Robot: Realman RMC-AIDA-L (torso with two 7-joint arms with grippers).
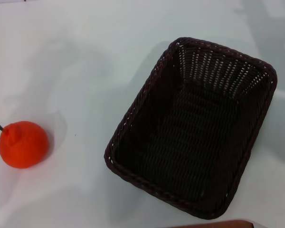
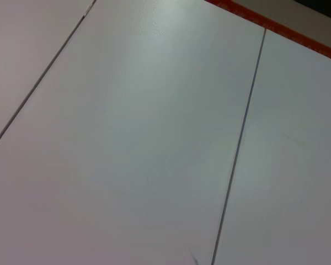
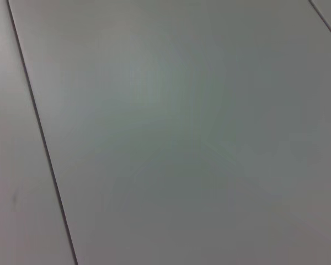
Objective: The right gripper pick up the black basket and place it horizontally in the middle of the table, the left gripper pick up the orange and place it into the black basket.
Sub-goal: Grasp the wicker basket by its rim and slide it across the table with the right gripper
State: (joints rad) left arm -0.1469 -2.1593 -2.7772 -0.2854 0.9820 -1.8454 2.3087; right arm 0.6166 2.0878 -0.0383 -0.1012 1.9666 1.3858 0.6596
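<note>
The black basket (image 1: 192, 128) stands upright on the white table (image 1: 85, 61), right of centre in the head view, turned at an angle, and holds nothing. The orange (image 1: 23, 144), with its short dark stem, sits on the table at the left, apart from the basket. Neither gripper shows in any view. The left wrist view and the right wrist view show pale flat panels with thin dark seams.
A brown edge (image 1: 218, 224) shows at the bottom of the head view, near the basket's near corner. A red-orange strip (image 2: 276, 26) crosses a corner of the left wrist view. Soft shadows lie on the table at the back.
</note>
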